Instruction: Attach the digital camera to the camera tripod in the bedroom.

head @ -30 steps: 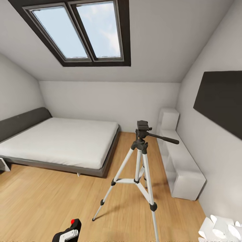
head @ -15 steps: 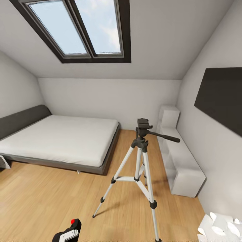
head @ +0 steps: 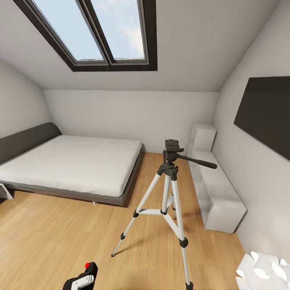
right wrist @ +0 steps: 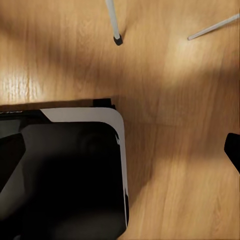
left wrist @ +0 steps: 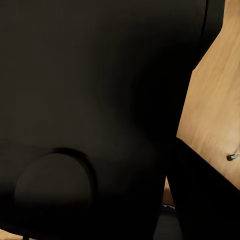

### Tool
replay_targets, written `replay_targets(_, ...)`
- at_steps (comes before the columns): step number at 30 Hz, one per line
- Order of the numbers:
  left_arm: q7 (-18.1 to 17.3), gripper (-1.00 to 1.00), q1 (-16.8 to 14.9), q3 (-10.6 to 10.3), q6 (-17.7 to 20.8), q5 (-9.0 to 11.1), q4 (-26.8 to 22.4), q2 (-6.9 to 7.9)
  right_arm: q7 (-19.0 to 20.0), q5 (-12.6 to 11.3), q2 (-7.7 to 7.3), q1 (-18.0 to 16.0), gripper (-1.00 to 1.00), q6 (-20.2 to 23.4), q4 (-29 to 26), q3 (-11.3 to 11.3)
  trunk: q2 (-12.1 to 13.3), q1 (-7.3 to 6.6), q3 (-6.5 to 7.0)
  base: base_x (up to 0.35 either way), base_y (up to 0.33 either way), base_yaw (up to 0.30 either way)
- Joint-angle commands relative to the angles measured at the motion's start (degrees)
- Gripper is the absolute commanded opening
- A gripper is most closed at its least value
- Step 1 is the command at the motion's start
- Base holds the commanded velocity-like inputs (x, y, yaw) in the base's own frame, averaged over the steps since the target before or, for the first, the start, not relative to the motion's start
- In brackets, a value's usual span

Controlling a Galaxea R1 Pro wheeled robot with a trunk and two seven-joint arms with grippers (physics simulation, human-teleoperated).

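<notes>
A white-walled bedroom with a sloped ceiling, seen from the robot's head. A dark-framed skylight (head: 100, 34) with two panes of blue sky sits overhead. A low dark-framed bed (head: 72, 165) with a white mattress stands on the left, on a light wood floor (head: 52, 237). A low white shelf unit (head: 215, 189) runs along the right wall, beneath a dark rectangular panel (head: 266, 112).

The camera tripod (head: 169, 201) stands upright on the floor, right of centre, between the bed and the shelf unit and touching neither. Its three silver-white legs are spread, and its black head carries a long black pan handle pointing right. Nothing sits on the head.

The digital camera (head: 82, 278), a black body with a red button on top, shows at the lower edge of the head view, left of the tripod and well apart from it. In the left wrist view a large black surface, very close, blocks most of the picture, with wood floor beside it. Whether the left gripper's fingers are pinching the camera cannot be told.

The right wrist view shows wood floor, a black-and-white edged body and two thin tripod legs; the state of the right gripper's fingers cannot be told.
</notes>
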Motion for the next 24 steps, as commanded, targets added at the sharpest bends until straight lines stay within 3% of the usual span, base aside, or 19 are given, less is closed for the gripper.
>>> replay_targets(1,-0.4,-1.00,-0.1,-0.5,-0.2,0.5,0.1,0.00,-0.1,0.1,-0.01,-0.1,1.00,-0.4,0.2,-0.4,-0.1,0.03,-0.22,0.000,0.000,0.000)
replay_targets(24,-0.4,-1.00,-0.1,-0.5,-0.2,0.5,0.1,0.00,-0.2,0.1,0.06,-0.1,1.00,-0.6,0.2,-0.4,-0.1,0.03,-2.35,0.000,0.000,0.000)
